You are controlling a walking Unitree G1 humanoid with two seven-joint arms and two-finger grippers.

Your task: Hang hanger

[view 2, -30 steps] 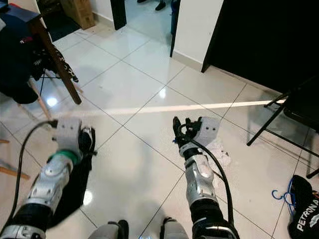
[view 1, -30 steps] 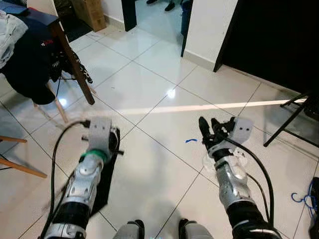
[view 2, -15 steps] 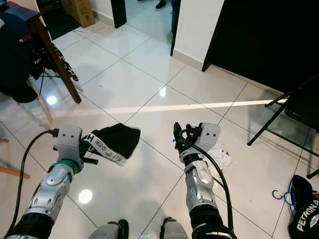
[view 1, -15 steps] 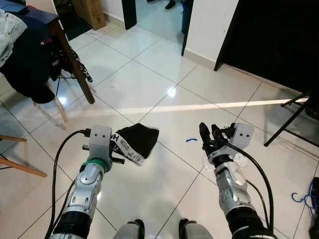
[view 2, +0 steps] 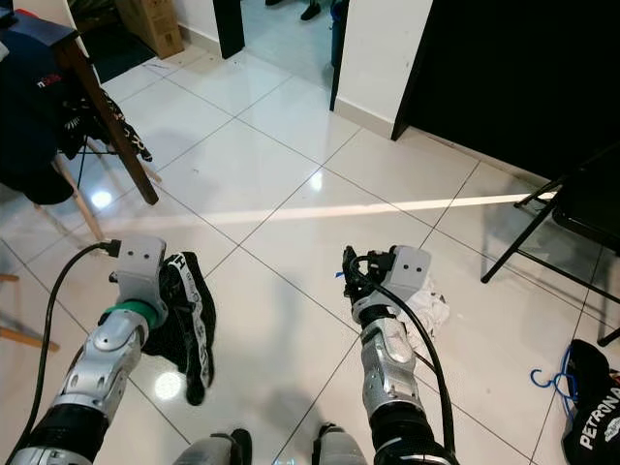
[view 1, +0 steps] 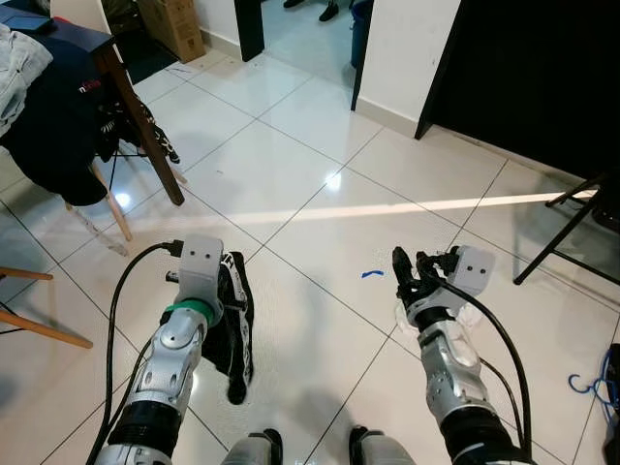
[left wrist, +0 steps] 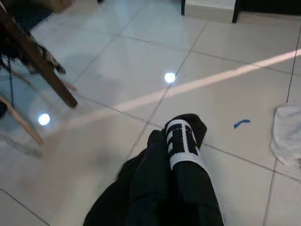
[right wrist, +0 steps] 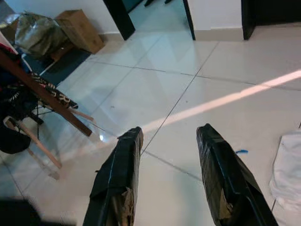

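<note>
Garment (view 1: 232,325), black with a white lettered band, hangs grasped by the left gripper (view 1: 225,295) above the floor (view 1: 310,194). Right gripper (right wrist: 169,174): fingers released, empty. Keeping the grasp firm probably prevents dropping.

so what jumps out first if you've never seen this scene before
The black garment with a white lettered band dangling from the left gripper above the glossy tiled floor. Next, the right gripper, its fingers open with nothing between them, held over a crumpled white cloth on the tiles.
</note>
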